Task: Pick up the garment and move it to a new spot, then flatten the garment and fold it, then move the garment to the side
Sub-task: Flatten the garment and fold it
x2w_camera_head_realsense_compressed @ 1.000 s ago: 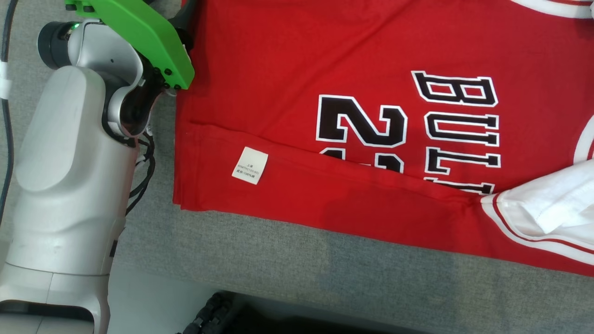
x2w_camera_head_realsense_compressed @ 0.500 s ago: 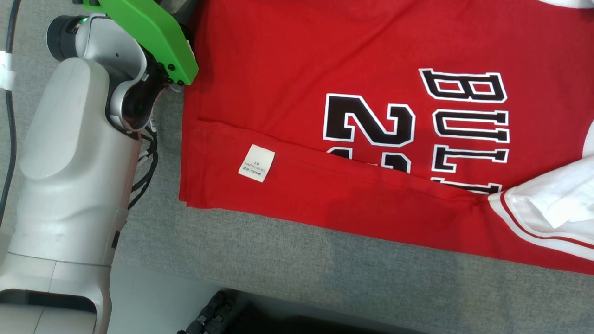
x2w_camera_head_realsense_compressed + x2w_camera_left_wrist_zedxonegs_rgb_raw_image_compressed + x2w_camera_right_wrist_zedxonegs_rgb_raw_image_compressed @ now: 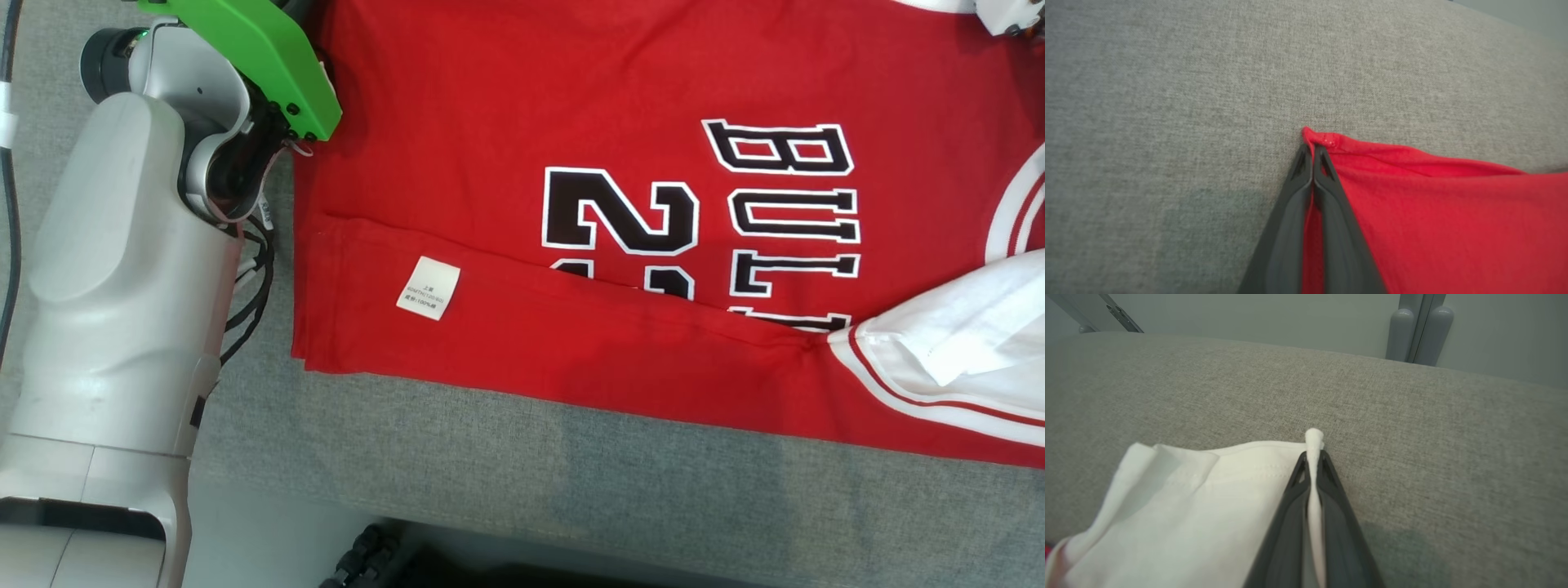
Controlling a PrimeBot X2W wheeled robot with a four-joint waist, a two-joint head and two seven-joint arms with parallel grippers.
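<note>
A red garment (image 3: 571,98) with black "BULLS" lettering, a number and white sleeves lies spread on the grey table (image 3: 571,482). Its near edge is folded over, showing a white care label (image 3: 428,287). My left gripper (image 3: 1312,149) is shut on a red hem corner (image 3: 1323,139), pinching the cloth between its dark fingers. In the right wrist view my right gripper (image 3: 1314,455) is shut on the corner of a white sleeve (image 3: 1208,506), a nub of cloth poking past the tips. My pale left forearm (image 3: 114,310) with a green bracket (image 3: 253,57) stands at the garment's left edge.
Another white sleeve (image 3: 955,343) lies folded at the right of the head view. Black cables (image 3: 253,278) hang beside my left forearm. The table's front edge runs along the bottom, with dark parts (image 3: 367,555) below it. A grey post (image 3: 1419,330) stands beyond the far edge.
Both grippers have closed, the left on the red hem corner and the right on the white sleeve corner. The garment sits slightly further left in the head view.
</note>
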